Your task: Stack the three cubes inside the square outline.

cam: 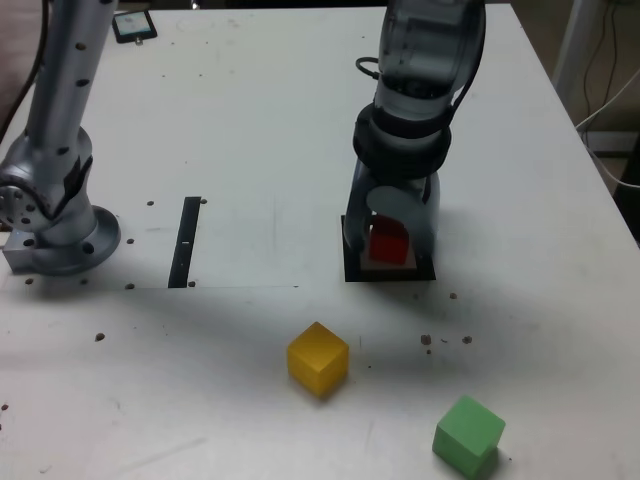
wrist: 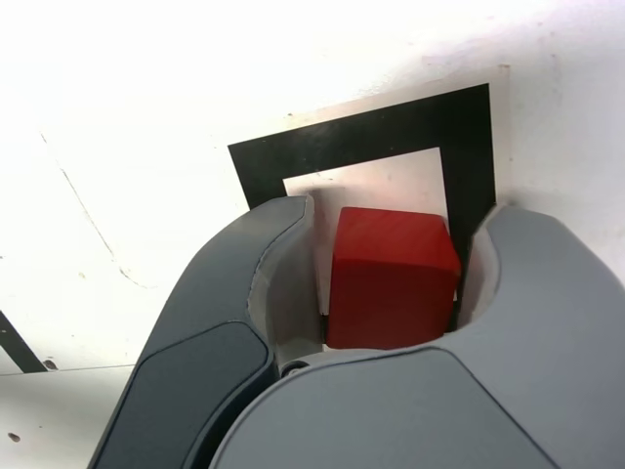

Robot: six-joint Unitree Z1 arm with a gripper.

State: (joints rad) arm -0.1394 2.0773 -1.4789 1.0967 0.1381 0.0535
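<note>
The red cube sits on the white centre of the square outline. My gripper reaches down around it, its jaws on either side of the cube. The wrist view shows a thin gap between one finger and the cube's face, so the jaws stand slightly open. The yellow cube lies on the table nearer the camera, towards the exterior view's left of the outline. The green cube rests near the front edge at the exterior view's right.
The arm's base is bolted at the exterior view's left. A narrow black strip lies between the base and the outline. A small dark device lies at the far left corner. Cables hang beyond the table's right edge.
</note>
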